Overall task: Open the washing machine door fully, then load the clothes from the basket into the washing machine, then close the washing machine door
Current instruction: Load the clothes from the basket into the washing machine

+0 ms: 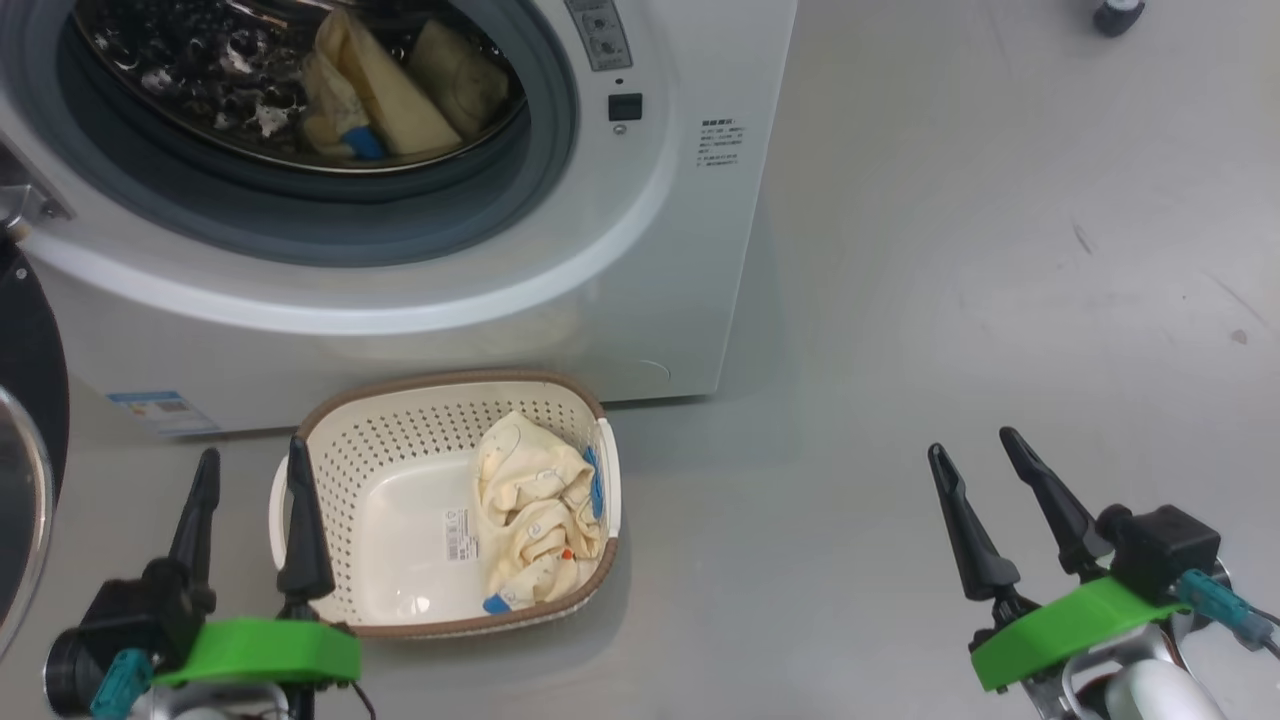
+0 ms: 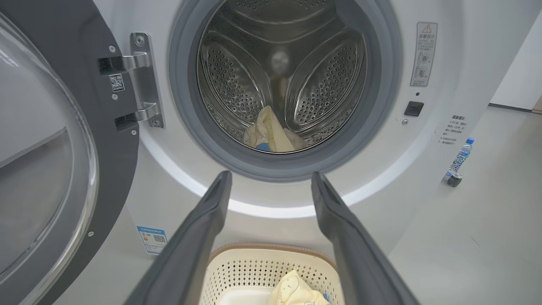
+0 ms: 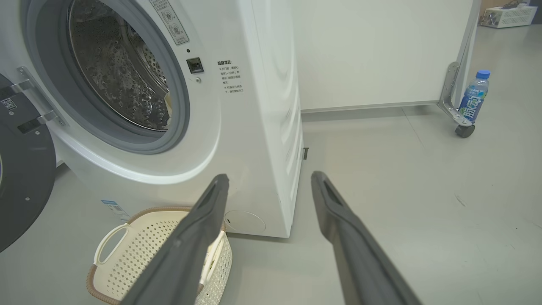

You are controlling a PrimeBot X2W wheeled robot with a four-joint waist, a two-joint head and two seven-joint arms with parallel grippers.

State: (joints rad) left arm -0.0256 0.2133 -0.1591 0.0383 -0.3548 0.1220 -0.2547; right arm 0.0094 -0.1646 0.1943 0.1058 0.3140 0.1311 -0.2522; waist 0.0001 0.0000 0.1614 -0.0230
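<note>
1. Left gripper (image 1: pixel 253 450): lower left of the head view. Its two long dark fingers are spread wide with nothing between them. One finger overlaps the basket's left end in that view; contact cannot be told. In the left wrist view the fingers point at the drum opening.
2. Right gripper (image 1: pixel 972 442): lower right of the head view. Its fingers are also spread wide and empty, over bare floor (image 1: pixel 950 250), well apart from the basket.
3. Basket (image 1: pixel 400 430): cream perforated plastic with a brown rim and white side handles. It stands on the floor just in front of the washing machine, below the opening. A label sticker (image 1: pixel 460 535) sits on its base.
4. Garment (image 1: pixel 535 510): one crumpled cream-yellow piece with blue trim, lying against the basket's right side.
5. Clothes (image 1: pixel 390 90): pale cream pieces with a blue patch, lying at the bottom of the drum (image 2: pixel 254 63).
6. Washing machine (image 1: pixel 600 300): white front-loader, opening uncovered. It has a grey rubber seal (image 2: pixel 186 106), a perforated steel drum, and a blue label sticker (image 1: pixel 165 410) low on the front.
7. Washing machine door (image 2: pixel 118 161): swung open to the robot's left on a metal hinge (image 2: pixel 144 80), black rim around a clear glass bowl.
8. Bottle (image 3: pixel 474 97): blue-capped plastic, upright on the floor beside a castor (image 3: pixel 463 130), well apart from the machine.
</note>
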